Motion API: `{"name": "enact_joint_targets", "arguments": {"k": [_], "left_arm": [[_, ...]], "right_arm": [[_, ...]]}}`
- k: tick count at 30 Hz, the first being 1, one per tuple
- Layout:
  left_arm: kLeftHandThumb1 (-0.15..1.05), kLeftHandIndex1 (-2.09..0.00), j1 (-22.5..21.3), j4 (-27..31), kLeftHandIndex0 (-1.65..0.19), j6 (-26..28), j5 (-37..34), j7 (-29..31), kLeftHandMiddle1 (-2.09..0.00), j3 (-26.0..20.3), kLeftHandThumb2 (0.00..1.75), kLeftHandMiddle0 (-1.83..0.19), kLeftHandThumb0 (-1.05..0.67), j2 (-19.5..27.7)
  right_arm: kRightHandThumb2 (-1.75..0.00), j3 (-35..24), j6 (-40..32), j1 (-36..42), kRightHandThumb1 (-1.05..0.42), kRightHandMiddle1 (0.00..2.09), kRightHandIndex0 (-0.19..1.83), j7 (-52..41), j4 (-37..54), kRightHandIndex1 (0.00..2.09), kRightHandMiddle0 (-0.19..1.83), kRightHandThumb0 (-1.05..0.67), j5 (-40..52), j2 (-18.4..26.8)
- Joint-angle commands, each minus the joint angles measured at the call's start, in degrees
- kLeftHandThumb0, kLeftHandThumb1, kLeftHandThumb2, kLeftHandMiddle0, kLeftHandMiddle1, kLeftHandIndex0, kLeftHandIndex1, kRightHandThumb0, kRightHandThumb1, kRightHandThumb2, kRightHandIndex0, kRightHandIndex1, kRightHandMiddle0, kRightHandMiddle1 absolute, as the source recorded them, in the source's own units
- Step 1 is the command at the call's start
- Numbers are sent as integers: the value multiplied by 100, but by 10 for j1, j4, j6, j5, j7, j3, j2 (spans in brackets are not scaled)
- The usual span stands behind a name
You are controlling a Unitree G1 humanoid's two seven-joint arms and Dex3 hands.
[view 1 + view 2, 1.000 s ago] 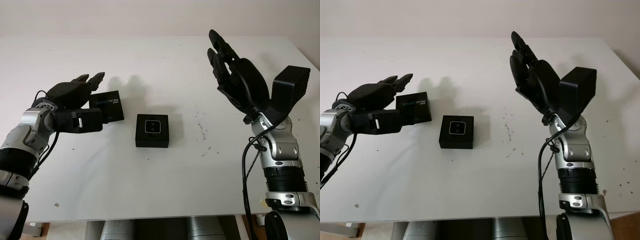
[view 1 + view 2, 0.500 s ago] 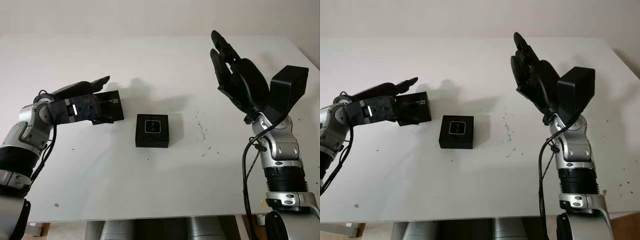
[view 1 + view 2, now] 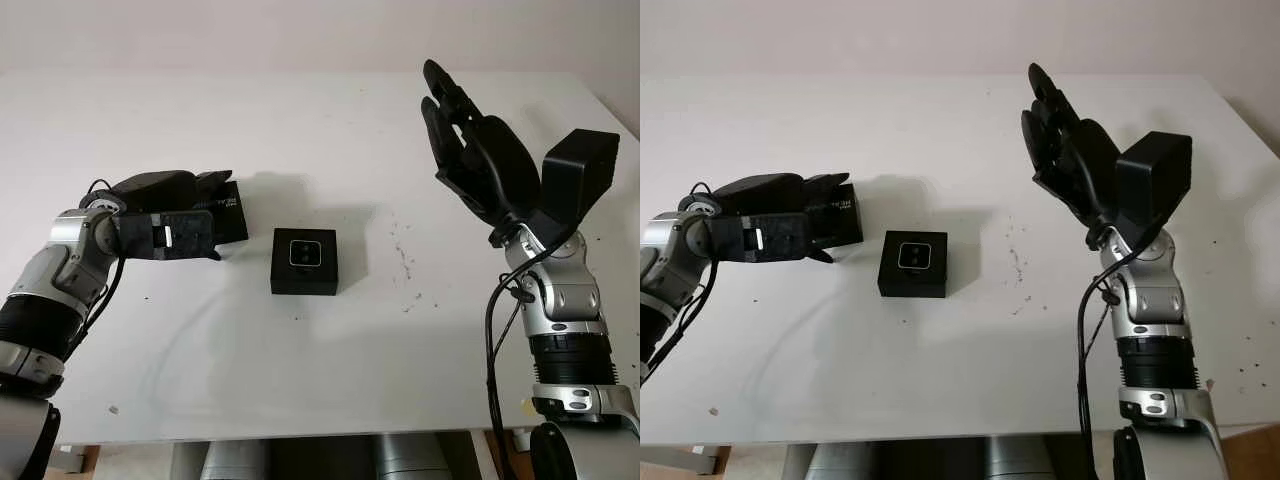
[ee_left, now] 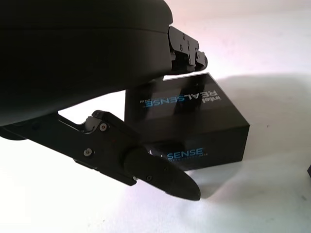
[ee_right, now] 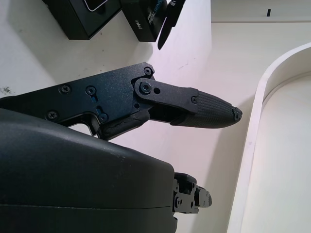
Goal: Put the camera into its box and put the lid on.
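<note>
The open black box [image 3: 304, 275] sits at mid-table with the camera [image 3: 304, 253] lying face up inside it. Left of it, the black lid [image 3: 232, 212] printed "intel REALSENSE" [image 4: 189, 114] rests on the table. My left hand [image 3: 212, 216] is down over the lid: its fingers [image 4: 187, 48] reach the lid's far top edge and its thumb [image 4: 160, 172] lies against the near side. My right hand [image 3: 470, 140] is raised at the right, open and holding nothing, well clear of the box.
The white table [image 3: 300, 370] carries a scatter of small dark specks [image 3: 405, 262] right of the box. Its front edge runs along the bottom of the picture, and a pale wall stands behind.
My left hand has come down from hovering beside the lid and is starting to close its fingers and thumb around it. The lid, the box and my right hand have stayed in place.
</note>
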State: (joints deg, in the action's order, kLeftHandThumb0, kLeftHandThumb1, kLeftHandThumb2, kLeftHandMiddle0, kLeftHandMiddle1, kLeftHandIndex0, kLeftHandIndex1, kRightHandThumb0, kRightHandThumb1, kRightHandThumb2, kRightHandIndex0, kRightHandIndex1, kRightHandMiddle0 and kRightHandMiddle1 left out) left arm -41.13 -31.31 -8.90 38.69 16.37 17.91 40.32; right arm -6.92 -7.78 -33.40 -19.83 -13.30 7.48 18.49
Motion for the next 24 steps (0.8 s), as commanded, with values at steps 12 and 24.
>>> {"name": "enact_joint_targets", "arguments": {"k": [12,24], "left_arm": [[99,-34,30,-37,-68,-74,9,-152,-135,-6,6,-27,-8,-2],[103,-99,47,45,-38,7,-66,-119,-98,-60,5,-43,-6,-25]], "right_arm": [[-61,0,11,10,-105,6,-14,-2,4,6,-8,-67,6,-4],[-60,6,10,13,-105,5,-14,-4,7,5,-9,-67,5,-6]]}}
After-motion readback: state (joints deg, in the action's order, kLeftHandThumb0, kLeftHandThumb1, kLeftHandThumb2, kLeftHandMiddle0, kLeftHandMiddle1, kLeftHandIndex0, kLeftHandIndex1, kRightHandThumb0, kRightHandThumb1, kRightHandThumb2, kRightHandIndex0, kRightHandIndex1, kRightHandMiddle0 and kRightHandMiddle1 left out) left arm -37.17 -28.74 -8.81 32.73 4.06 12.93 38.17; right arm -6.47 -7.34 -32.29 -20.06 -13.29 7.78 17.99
